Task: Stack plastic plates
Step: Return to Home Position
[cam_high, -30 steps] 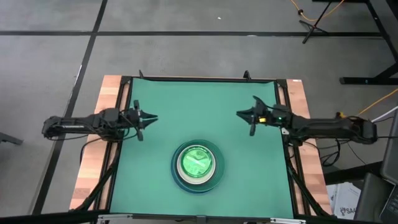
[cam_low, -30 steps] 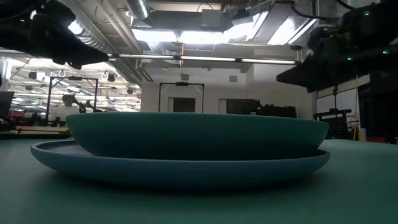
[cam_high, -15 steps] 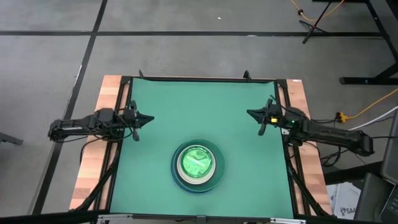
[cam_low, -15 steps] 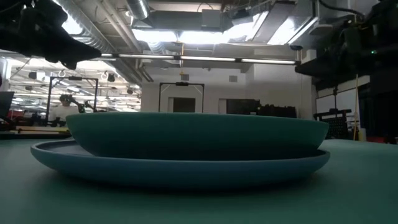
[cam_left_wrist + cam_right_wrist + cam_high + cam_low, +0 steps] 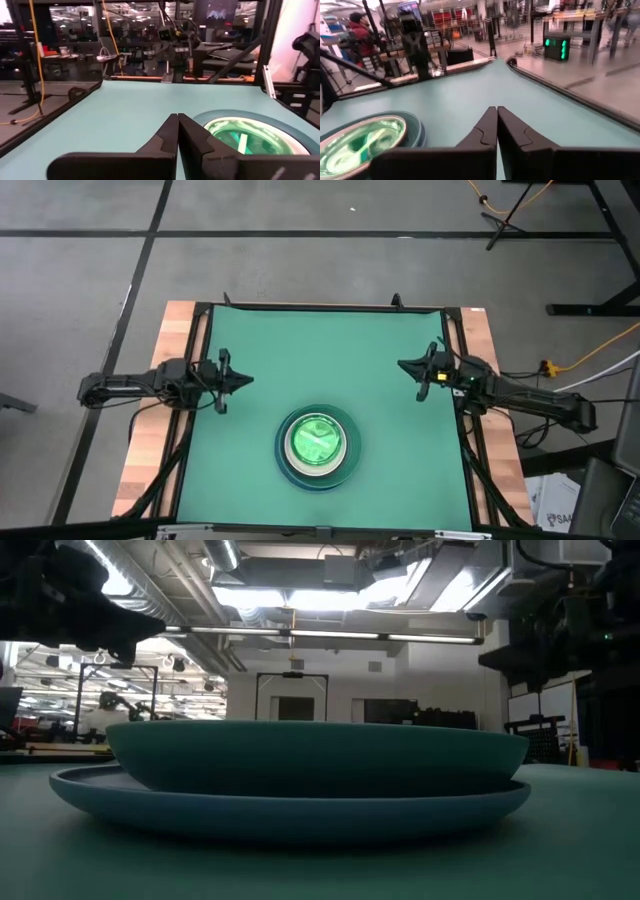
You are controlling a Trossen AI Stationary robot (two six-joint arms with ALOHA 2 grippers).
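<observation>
The plastic plates stand in one stack [image 5: 317,446] near the table's near edge, middle: a large light-blue plate at the bottom, a teal-green one on it, a white rim and a translucent green plate on top. The stack also shows in the low view [image 5: 300,775], the left wrist view [image 5: 250,135] and the right wrist view [image 5: 365,140]. My left gripper [image 5: 247,379] is shut and empty at the table's left side, above the mat. My right gripper [image 5: 402,365] is shut and empty at the right side.
The green mat [image 5: 320,340] covers the table between black side rails [image 5: 200,330]. Wooden table edges [image 5: 150,440] show left and right. A person in red [image 5: 357,30] stands in the room beyond the table.
My left gripper drew back toward the table's left edge, then came a little toward the middle and the near edge again. My right gripper has drawn back toward the table's right edge. Both have shut. The stack has not moved.
</observation>
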